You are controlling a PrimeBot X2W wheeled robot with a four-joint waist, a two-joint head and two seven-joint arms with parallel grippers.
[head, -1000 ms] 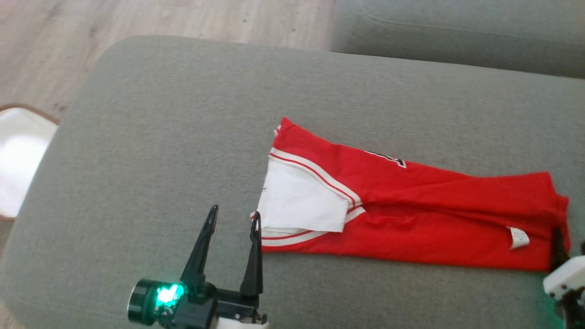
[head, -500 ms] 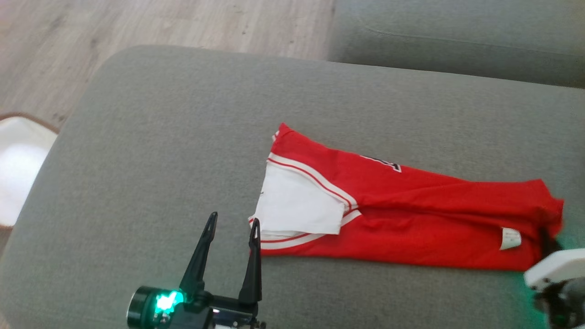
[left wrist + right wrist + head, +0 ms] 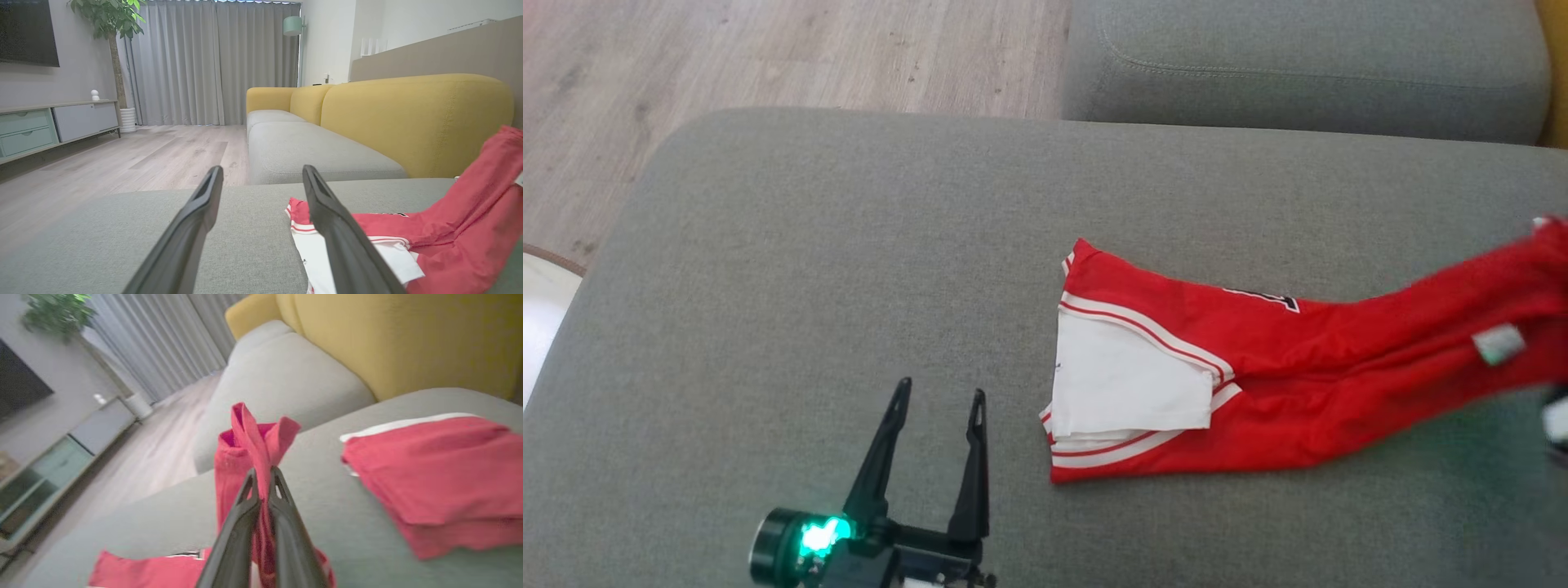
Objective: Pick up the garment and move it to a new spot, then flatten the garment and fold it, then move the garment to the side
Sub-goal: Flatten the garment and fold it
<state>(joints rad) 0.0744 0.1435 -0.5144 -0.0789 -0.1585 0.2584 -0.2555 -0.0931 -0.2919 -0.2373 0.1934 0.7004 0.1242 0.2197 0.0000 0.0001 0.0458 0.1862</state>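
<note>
Red garment [image 3: 1258, 392], with white striped trim and a white inner panel, lies on the grey cushion [image 3: 809, 286] right of centre in the head view. Its striped end rests flat on the cushion. Its other end rises off the surface toward that view's right edge, with a small label [image 3: 1496, 344] showing on the raised part.

Right gripper [image 3: 264, 471]: the fingers are pressed together on a bunched fold of the garment [image 3: 245, 428]. The cloth stands up above the fingertips and hangs down behind them. The rest of the garment trails on the cushion below.

Left gripper [image 3: 941, 390]: the fingers stand well apart and hold nothing. It hovers over bare cushion near the striped end, to its left and not touching it. In the left wrist view the left gripper [image 3: 262, 169] points across the cushion, with the garment [image 3: 449, 237] beyond its right finger.

A folded red cloth [image 3: 441, 469] with a white edge lies separately on the cushion in the right wrist view, apart from the held garment. A yellow backrest [image 3: 408, 114] stands behind, and wooden floor [image 3: 768, 57] lies beyond the cushion's far edge.
</note>
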